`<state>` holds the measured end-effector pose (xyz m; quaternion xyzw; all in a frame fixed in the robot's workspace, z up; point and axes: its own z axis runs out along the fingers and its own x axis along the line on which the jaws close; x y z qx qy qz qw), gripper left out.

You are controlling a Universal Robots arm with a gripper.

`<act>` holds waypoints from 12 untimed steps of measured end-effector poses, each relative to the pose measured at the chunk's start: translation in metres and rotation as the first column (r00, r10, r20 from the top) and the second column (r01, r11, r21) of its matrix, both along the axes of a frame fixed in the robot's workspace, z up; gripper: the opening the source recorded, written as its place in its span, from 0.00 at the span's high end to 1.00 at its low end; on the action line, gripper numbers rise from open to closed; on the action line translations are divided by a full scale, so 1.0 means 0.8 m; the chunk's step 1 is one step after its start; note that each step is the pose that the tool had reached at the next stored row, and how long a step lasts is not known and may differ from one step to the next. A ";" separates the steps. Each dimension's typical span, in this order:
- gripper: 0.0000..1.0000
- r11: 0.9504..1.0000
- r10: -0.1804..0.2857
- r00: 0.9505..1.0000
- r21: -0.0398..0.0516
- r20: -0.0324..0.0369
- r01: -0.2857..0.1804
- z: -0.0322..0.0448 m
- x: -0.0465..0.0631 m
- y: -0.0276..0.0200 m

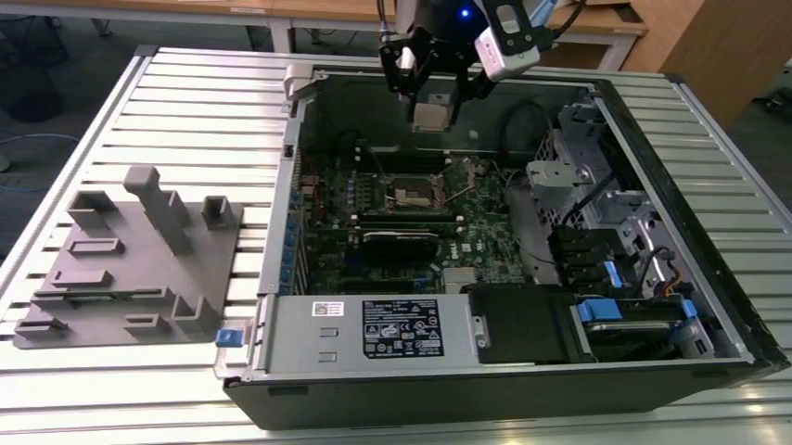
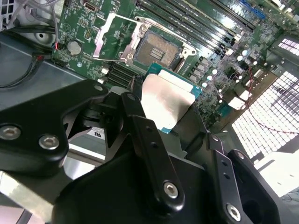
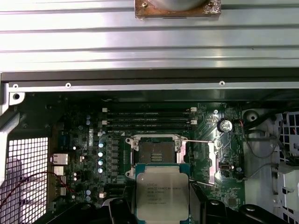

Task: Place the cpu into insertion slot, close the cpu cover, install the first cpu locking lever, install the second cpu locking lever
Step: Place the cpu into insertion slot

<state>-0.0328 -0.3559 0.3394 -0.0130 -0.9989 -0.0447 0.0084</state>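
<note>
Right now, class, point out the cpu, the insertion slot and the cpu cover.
cpu (image 3: 162, 191), first wrist view, middle of its grey metal top.
insertion slot (image 3: 156, 151), first wrist view, its dark centre.
cpu cover (image 2: 103, 41), second wrist view, broad silvery side of the frame.

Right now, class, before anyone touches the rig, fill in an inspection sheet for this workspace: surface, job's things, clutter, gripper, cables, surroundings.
Surface: slatted metal table carrying an open computer case.
Job's things: the cpu is held above the motherboard, not seated; the insertion slot is empty; the cpu cover is swung open.
Clutter: grey fixture block on the table, to the exterior view's left of the case.
Gripper: gripper shut on the cpu, above the open case.
Cables: red wire and black cables inside the case, apart from the slot.
Surroundings: wooden desks beyond the table.
</note>
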 end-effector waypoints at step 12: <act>0.46 1.000 0.000 1.000 0.000 0.000 0.000 -0.0042 0.000 0.0000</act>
